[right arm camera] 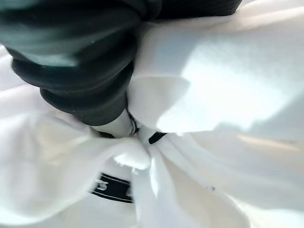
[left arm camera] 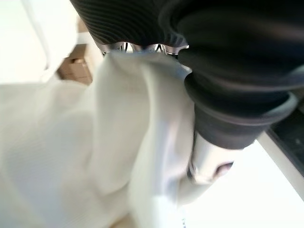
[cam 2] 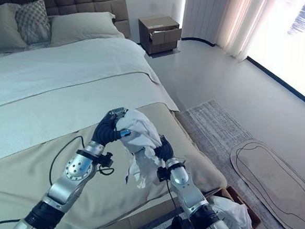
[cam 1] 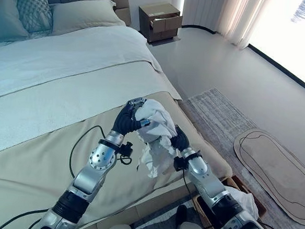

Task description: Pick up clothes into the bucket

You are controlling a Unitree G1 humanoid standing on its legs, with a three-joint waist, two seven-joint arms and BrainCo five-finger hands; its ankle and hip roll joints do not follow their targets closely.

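White garment (cam 1: 159, 126), beige bedspread (cam 1: 29, 158)

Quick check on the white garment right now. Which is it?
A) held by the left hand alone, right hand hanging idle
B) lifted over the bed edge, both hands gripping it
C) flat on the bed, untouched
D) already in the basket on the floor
B: the white garment hangs bunched above the edge of the bed, with the left hand and the right hand both closed into its cloth.

I count one white garment (cam 1: 156, 126) between two robot hands, left (cam 1: 127, 120) and right (cam 1: 180, 141), one bed (cam 1: 55, 86), three pillows, one nightstand (cam 1: 160, 22), two floor mats.
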